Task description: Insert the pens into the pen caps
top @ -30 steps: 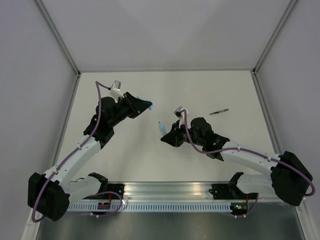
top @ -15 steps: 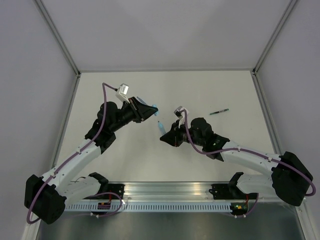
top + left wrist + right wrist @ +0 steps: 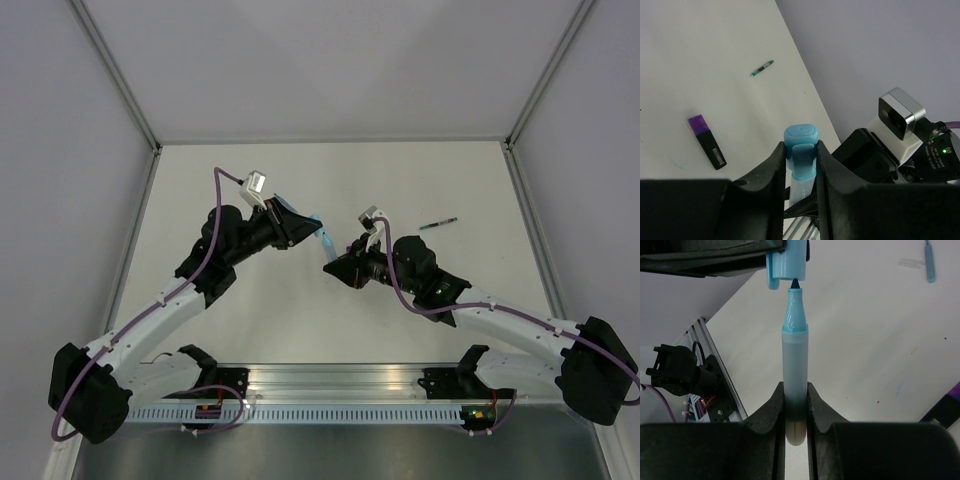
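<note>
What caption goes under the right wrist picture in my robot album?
Right jaws pinch the light blue marker, its tip right at the mouth of the light blue cap.

Light blue marker (image 3: pixel 794 370) and light blue cap (image 3: pixel 800 137): smooth, slightly glossy plastic. Table (image 3: pixel 430 180): matt white surface. Base rail (image 3: pixel 340 378): brushed metal.

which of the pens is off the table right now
The light blue marker: the right gripper holds it up, tip at the blue cap. The purple and black block and thin green pen lie flat on the table.
</note>
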